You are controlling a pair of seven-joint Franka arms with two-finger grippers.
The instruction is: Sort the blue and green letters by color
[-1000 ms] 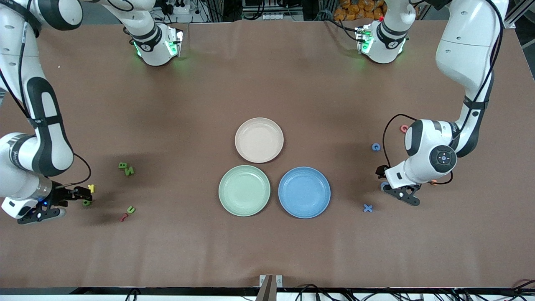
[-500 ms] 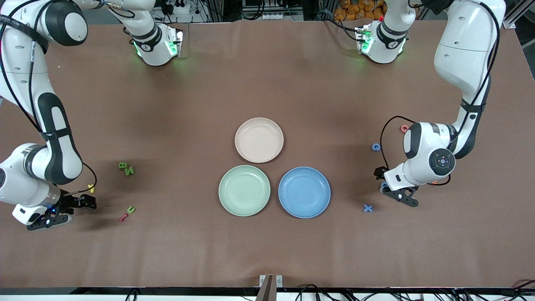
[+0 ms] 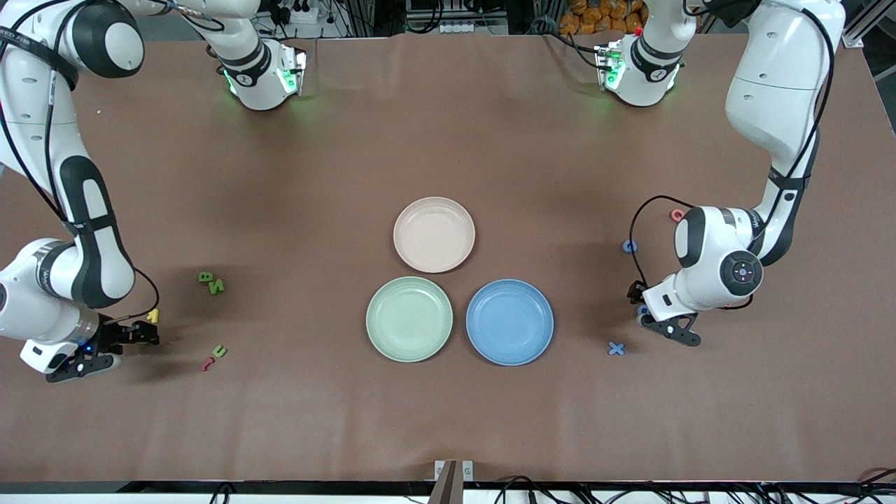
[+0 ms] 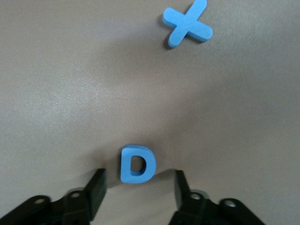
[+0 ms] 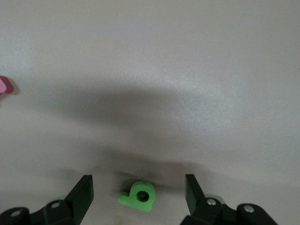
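Blue letter D (image 4: 137,164) lies flat on the table between the tips of my left gripper (image 4: 138,174), which is open, with a gap on each side. Blue X (image 4: 187,24) (image 3: 616,348) lies just ahead of it, and blue C (image 3: 630,246) is farther from the front camera. My left gripper (image 3: 647,318) is low over the table toward the left arm's end. My right gripper (image 5: 138,180) (image 3: 112,357) is open and straddles green letter b (image 5: 138,197) without touching it. Green B (image 3: 205,277), N (image 3: 218,285) and u (image 3: 220,351) lie nearby.
Green plate (image 3: 409,319), blue plate (image 3: 509,322) and beige plate (image 3: 434,234) stand mid-table. Yellow K (image 3: 152,316) and the dark red squiggle (image 3: 207,364) lie near my right gripper. A pink letter (image 3: 676,215) lies by my left arm.
My right gripper has come down over the green b, which the front view no longer shows. My left gripper has shifted slightly toward the middle, over the D.
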